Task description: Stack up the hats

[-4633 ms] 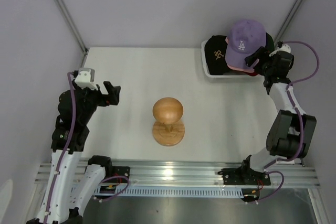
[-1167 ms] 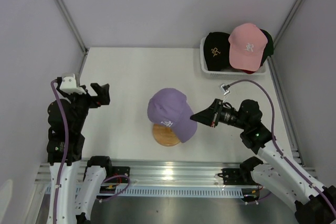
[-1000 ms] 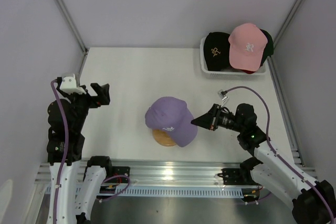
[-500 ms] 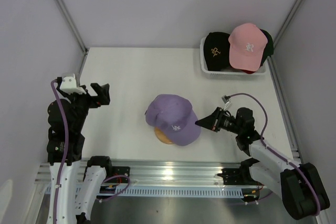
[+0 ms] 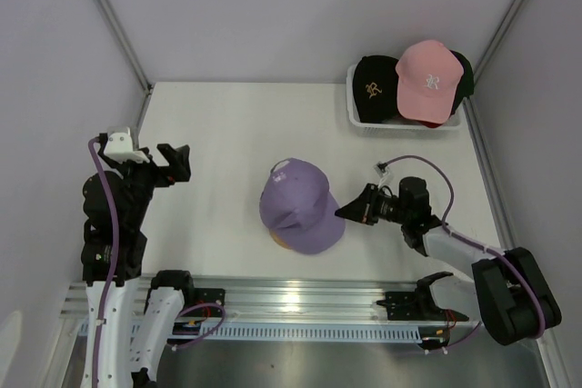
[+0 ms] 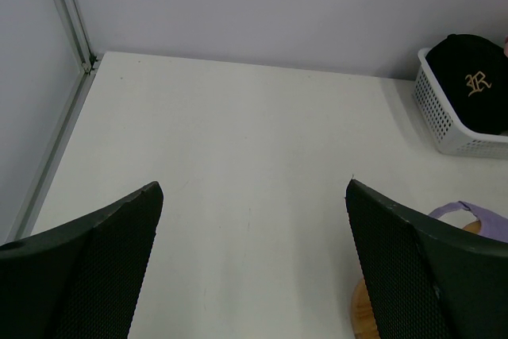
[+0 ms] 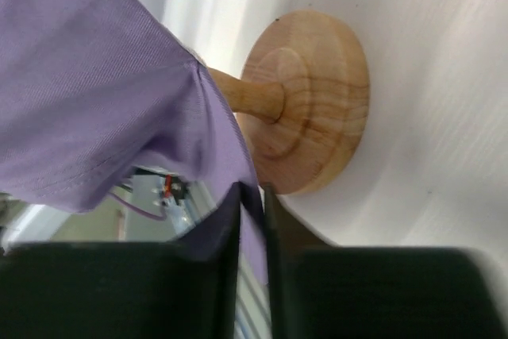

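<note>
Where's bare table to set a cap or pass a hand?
Bare: table between left gripper and basket, and between purple cap and basket. Crowded: the stand, where the right gripper pinches that cap.

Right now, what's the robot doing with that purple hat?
The right pincer is shut on the edge of the purple cap, which sits draped over the round wooden stand in the middle of the table. The left pincer hangs open off to the side, touching nothing. A pink cap and a black cap wait in the white basket at the far corner.
</note>
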